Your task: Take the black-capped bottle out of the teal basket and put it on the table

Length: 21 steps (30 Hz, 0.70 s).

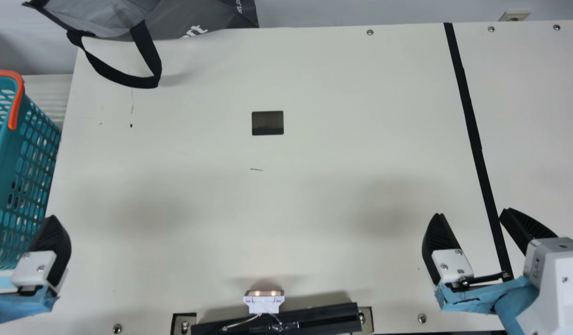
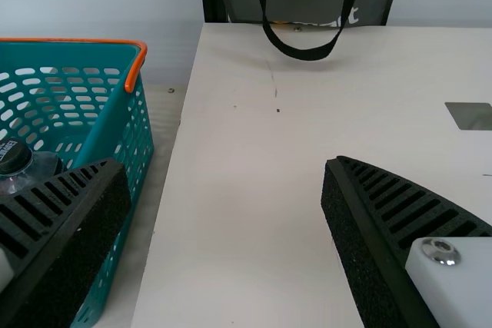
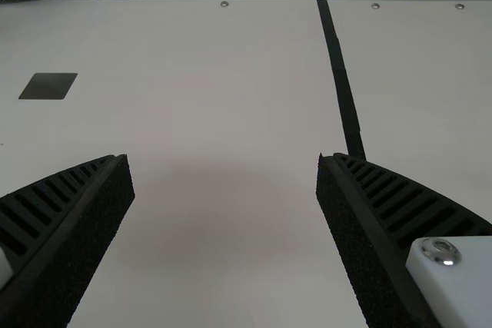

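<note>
Since the teal plastic basket with orange handles stands beside the left edge of the cream worktop, the clear, black-capped bottle inside it looks like a job for the left hand. That basket is just beside the hand, which is released, its black ribbed fingers spread, presumably to fit around the bottle once lifted and shifted leftward. Pale print marks the cap. Farther right, a grey bag with a black strap bears white lettering. The right hand is released too, apparently parked out of the way.
</note>
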{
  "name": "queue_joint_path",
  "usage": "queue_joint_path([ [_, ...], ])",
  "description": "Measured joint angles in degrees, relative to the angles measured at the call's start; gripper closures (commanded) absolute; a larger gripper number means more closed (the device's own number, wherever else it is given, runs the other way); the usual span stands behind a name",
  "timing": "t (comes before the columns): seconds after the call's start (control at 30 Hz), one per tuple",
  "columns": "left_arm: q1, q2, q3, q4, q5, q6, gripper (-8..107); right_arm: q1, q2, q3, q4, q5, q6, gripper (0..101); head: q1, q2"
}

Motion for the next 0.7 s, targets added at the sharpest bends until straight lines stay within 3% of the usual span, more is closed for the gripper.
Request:
queue_joint_path([
  [0.7,0.58,0.76,-0.45,0.14,-0.22,0.01,-8,0.0,0.0,0.0,0.0,0.0,0.0,10,0.0,0.0],
])
